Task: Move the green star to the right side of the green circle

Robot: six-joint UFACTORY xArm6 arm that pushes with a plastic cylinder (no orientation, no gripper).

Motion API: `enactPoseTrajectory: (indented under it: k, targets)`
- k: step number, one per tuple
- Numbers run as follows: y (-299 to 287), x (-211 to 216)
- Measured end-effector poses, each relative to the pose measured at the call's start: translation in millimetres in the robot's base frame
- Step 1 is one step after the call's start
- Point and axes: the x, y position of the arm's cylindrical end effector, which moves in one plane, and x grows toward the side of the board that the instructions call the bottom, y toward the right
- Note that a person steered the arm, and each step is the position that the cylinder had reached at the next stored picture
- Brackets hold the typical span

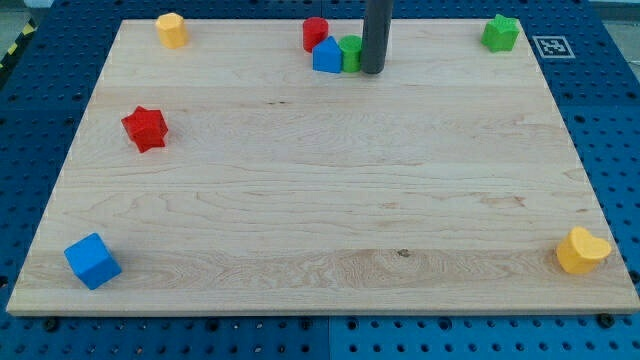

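Touching green circle [350,53]: my tip [371,71], upright.

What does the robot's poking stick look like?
It is a plain, straight, round rod, dark grey, almost black, and smooth, with a soft shine down its side. My tip is blunt and flat, the same dark colour. No cables, stickers or markings show on it, and its top runs out of the view.

I see even, bright light; blocks cast only faint soft shadows, everything looks sharp, no glare anywhere.
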Motion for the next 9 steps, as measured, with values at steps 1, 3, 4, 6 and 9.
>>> enactPoseTrajectory:
  k: [1, 3, 4, 6, 9]
  targets:
    - [0.0, 0.0]
    - [124.0, 28.3]
    - [210.7, 37.3]
    - [278.2, -3.9]
    - [232.4, -73.7]
